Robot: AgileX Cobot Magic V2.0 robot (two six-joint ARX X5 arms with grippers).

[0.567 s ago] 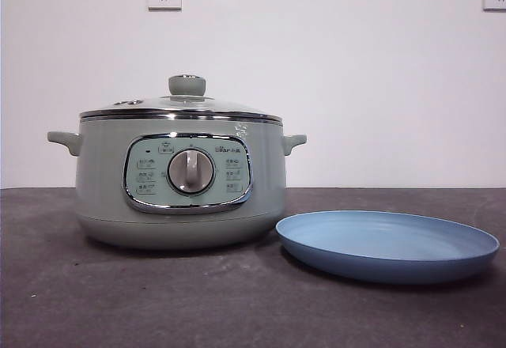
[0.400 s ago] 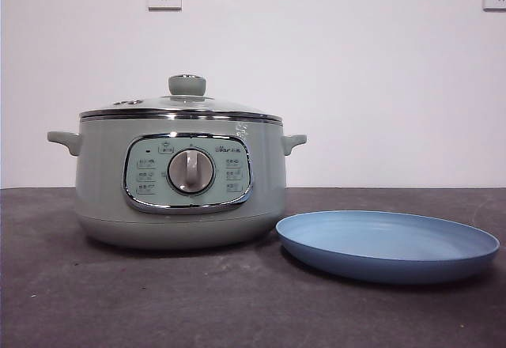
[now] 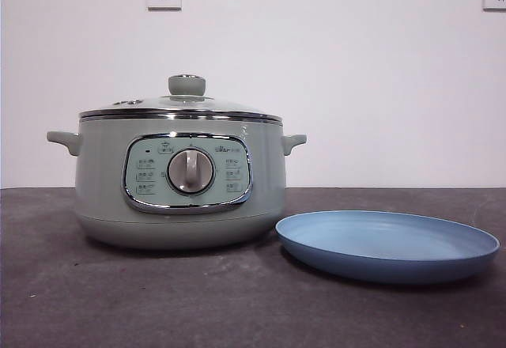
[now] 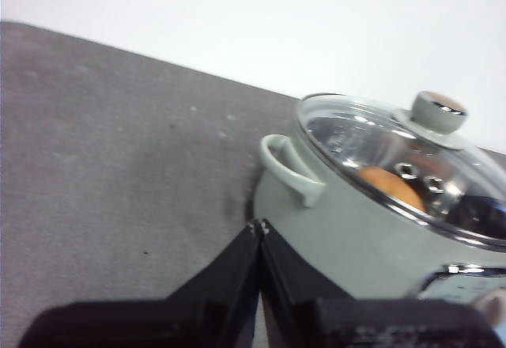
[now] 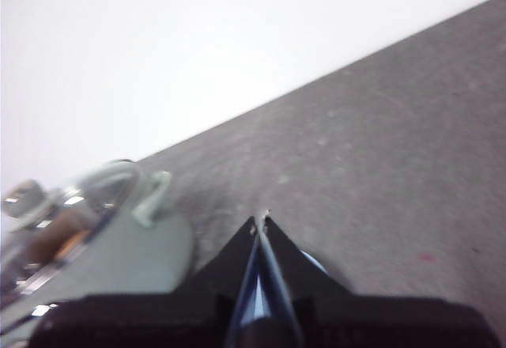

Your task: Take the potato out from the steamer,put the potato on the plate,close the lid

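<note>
Glass lid (image 3: 180, 104) sits on the steamer (image 3: 180, 182); plate (image 3: 387, 243) bare beside it.
Left gripper (image 4: 260, 226) and right gripper (image 5: 260, 221) hover pinched together, holding nothing, open tabletop (image 4: 103, 150) around both.

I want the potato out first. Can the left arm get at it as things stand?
Probably not yet. The potato sits inside the steamer under the glass lid, which covers it. The left claw, shut, is still well short of the pot; the lid must come off first.
</note>
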